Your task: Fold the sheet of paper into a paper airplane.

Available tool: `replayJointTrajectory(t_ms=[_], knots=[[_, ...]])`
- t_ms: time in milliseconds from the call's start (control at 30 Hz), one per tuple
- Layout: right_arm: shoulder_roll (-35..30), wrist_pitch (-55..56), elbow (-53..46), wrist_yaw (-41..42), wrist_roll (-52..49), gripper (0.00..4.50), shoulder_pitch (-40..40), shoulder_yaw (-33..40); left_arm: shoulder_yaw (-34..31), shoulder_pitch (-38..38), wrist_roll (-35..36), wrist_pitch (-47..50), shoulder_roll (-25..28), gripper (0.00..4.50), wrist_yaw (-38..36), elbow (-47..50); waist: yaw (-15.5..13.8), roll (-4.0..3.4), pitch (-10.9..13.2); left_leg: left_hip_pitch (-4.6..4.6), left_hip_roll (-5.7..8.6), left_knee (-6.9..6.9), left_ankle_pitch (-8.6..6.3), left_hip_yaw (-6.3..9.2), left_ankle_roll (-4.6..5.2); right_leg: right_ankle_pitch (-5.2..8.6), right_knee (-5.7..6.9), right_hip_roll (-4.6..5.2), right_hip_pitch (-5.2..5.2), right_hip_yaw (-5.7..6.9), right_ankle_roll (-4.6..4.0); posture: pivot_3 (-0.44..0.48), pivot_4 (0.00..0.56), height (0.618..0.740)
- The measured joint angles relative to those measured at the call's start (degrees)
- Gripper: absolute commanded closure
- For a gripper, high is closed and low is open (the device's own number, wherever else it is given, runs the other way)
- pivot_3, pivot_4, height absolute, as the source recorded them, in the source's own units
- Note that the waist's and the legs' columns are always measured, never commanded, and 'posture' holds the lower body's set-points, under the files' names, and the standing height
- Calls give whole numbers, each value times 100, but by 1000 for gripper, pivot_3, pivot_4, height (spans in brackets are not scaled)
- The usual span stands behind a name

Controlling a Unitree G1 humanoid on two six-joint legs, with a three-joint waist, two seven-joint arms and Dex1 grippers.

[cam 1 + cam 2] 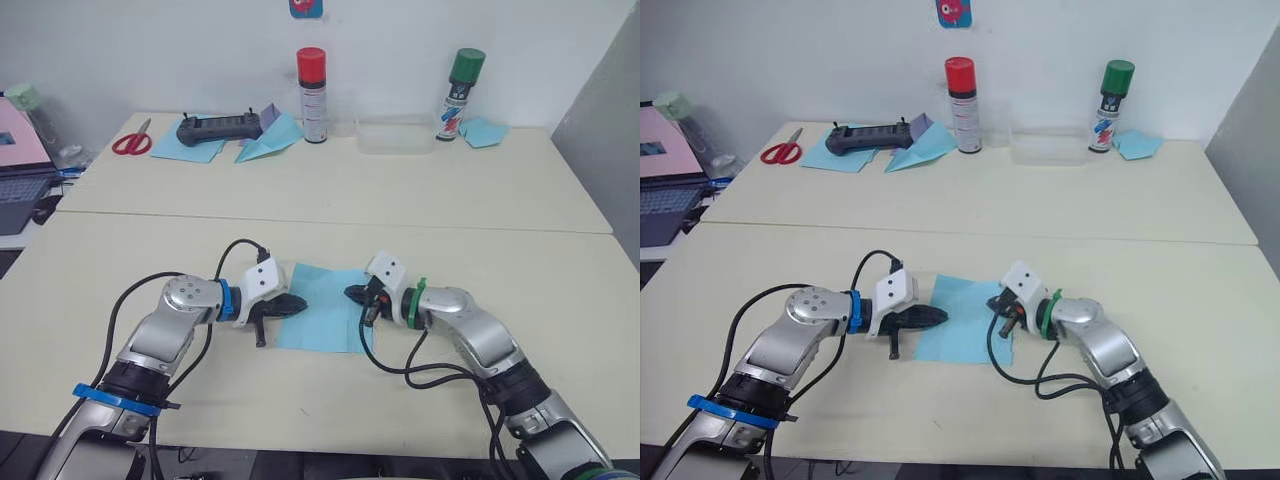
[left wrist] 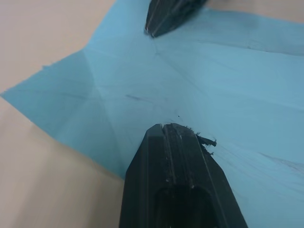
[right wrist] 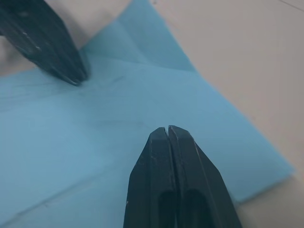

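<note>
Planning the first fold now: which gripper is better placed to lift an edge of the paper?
Probably the right. The right gripper sits shut near the paper's right edge, while the left gripper, also shut, reaches just onto the sheet and could pin it.

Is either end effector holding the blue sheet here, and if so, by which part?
Nothing is held. Both the left end effector and the right end effector are shut, tips over the flat sheet of paper, not pinching it.
</note>
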State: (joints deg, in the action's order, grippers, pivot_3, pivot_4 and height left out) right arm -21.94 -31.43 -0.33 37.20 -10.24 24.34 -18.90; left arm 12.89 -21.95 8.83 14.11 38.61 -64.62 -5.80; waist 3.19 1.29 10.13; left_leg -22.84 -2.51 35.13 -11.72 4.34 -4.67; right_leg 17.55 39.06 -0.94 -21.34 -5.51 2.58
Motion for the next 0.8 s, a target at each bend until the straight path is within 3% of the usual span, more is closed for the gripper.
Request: replayJointTrajectory(t_ms=[167,433,800], knots=[[-440,199,-116,168,-15,4439,-156,273,15,-7,-6,-106,3,4500,-31,-57,-1,0,-4,1,-1,0,0,-1,0,0,1,0,0,0,1,0,150,740],[109,457,-642,526,-676,4439,-191,727,21,-77,-23,-187,-8,4500,-105,-163,-1,-3,-2,-4,-1,-1,0,0,0,0,1,0,-4,-1,1,0,150,740],[143,192,-333,654,-135,4439,-310,-266,8,-94,-13,-109,-10,4500,-108,-121,-9,-3,-1,-5,-1,-1,0,-1,0,1,1,0,-7,-2,1,0,150,740]])
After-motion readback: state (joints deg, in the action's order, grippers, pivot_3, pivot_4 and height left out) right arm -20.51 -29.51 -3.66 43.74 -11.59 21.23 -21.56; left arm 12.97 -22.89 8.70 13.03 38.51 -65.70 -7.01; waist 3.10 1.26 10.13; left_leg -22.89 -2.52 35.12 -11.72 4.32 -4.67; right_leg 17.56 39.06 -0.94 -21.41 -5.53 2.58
